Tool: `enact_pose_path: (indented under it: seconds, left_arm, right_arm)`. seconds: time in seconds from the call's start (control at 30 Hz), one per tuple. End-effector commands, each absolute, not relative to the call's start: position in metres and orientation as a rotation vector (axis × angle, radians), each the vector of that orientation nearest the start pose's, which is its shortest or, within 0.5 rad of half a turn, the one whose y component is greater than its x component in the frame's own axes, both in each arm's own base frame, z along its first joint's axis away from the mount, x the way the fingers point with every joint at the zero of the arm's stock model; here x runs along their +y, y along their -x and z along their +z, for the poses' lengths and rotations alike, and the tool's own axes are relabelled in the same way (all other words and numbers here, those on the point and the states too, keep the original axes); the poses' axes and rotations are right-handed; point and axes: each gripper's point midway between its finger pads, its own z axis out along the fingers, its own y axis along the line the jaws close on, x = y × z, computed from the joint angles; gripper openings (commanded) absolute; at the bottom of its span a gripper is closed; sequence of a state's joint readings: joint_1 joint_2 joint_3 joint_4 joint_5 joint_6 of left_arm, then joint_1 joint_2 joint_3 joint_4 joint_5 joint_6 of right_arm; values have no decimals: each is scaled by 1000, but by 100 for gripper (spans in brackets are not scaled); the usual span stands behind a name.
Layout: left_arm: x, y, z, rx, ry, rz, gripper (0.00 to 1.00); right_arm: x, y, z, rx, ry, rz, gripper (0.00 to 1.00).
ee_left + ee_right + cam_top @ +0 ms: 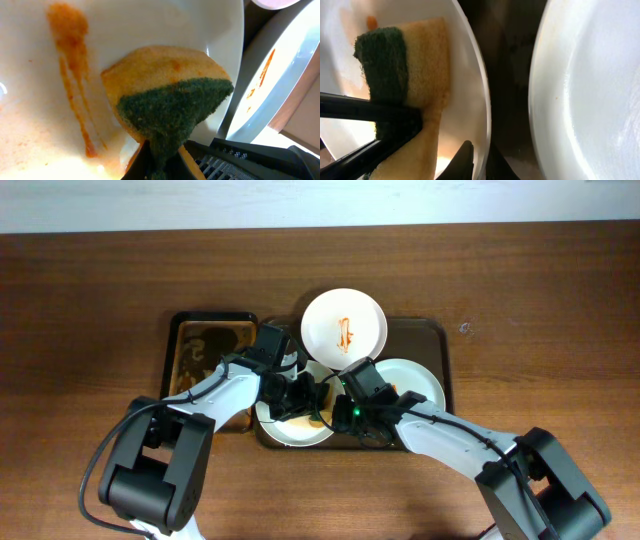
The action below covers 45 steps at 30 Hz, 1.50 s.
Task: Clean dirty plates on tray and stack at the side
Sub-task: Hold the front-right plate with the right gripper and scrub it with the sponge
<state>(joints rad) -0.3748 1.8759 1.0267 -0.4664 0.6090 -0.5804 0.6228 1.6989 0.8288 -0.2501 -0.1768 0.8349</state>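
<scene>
Three white plates lie on the large dark brown tray (432,338). The far plate (343,323) has an orange-red smear. The right plate (418,380) looks clean in the right wrist view (590,90). The near-left plate (290,430) carries a sauce streak (75,75). My left gripper (297,395) is shut on a yellow-green sponge (170,95) and presses it onto this plate. My right gripper (338,408) is shut on that plate's rim (481,100), one finger on each side (476,161). The sponge also shows in the right wrist view (405,70).
A smaller narrow black-rimmed tray (210,322) stands left of the big tray, partly under my left arm. Bare wood-grain tabletop (540,300) surrounds both trays. A smeared plate edge (280,75) lies close to the right of the sponge.
</scene>
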Motion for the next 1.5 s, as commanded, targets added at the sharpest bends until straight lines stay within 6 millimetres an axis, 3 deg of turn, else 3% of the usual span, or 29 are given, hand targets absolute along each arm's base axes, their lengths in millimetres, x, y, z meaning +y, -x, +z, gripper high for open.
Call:
enact_pose_path:
  seconds: [0.0, 0.17, 0.23, 0.33, 0.53, 0.63, 0.73, 0.8, 0.87, 0.97, 1.17, 1.27, 1.3, 1.4, 1.47]
  left_arm:
    - [-222, -292, 0, 3067, 242, -964, 0]
    - [-219, -291, -12, 3071, 223, -759, 0]
    - [-195, -307, -21, 3025, 260, -548, 0]
    - [-172, -329, -22, 2950, 267, -424, 0]
    - [-143, -355, -20, 2862, 267, -329, 0]
    - [-131, -358, -20, 2861, 275, -302, 0]
    - [-136, -348, 2, 2880, 118, -343, 0]
    - [-133, -340, 35, 2854, 109, -345, 0]
    - [-119, -336, 66, 2795, 123, -271, 0]
    - [-105, -338, 93, 2727, 165, -271, 0]
    - [-55, -348, 93, 2695, 344, -172, 0]
    - [-30, -346, 89, 2698, 425, -94, 0]
    - [-22, -344, 87, 2702, 449, -66, 0]
    - [-14, -342, 86, 2707, 483, -63, 0]
    - [-14, -341, 86, 2709, 483, -62, 0]
  right_arm:
    - [238, -280, 9, 2840, -236, 613, 11]
    - [239, -280, 9, 2842, -235, 617, 11]
    - [239, -280, 9, 2842, -235, 617, 11]
    - [239, -279, 9, 2843, -234, 621, 11]
    - [237, -276, 7, 2862, -239, 604, 6]
    - [233, -271, 4, 2889, -244, 581, 6]
    - [236, -268, 4, 2899, -238, 607, 6]
    - [235, -267, 4, 2903, -238, 603, 6]
    - [234, -270, 4, 2891, -235, 589, 6]
    - [235, -274, 6, 2870, -224, 594, 10]
    - [234, -272, 5, 2878, -225, 588, 21]
    - [234, -273, 5, 2877, -225, 588, 21]
    - [234, -272, 5, 2878, -225, 588, 20]
    - [234, -272, 4, 2878, -225, 587, 4]
    - [234, -272, 4, 2878, -225, 587, 4]
